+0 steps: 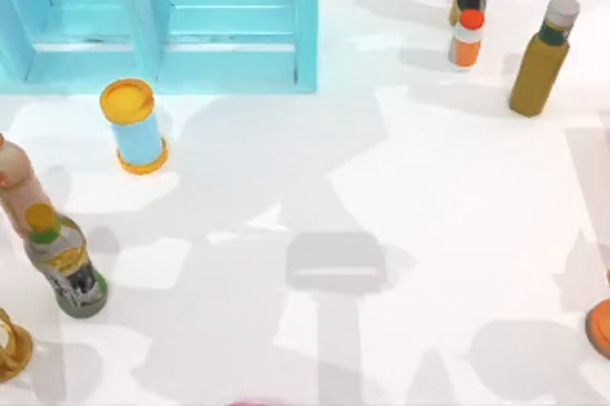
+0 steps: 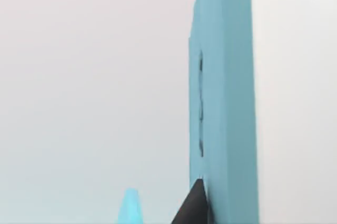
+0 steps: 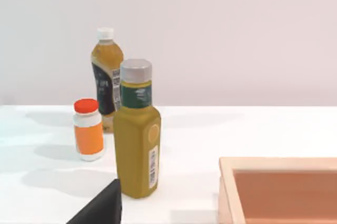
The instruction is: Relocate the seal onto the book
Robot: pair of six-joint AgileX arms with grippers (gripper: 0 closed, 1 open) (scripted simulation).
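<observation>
Top view, tabletop: light-blue cabinet (image 1: 162, 15) rear left, yellow-lidded can (image 1: 133, 128), orange-capped bottle (image 1: 467, 39), olive bottle (image 1: 541, 58) rear right.

The left end effector (image 2: 194, 205) is beside the cabinet and the right end effector (image 3: 100, 208) is near a wooden box (image 3: 279, 187). How far either is open cannot be told.

Where the seal and book are cannot be told.

The cabinet (image 1: 157, 20) stands at the counter's (image 1: 429, 187) far left. A can (image 1: 133, 127) sits just before it, two bottles (image 1: 65, 263) nearer at left. Three bottles (image 1: 540, 58) cluster far right.
</observation>
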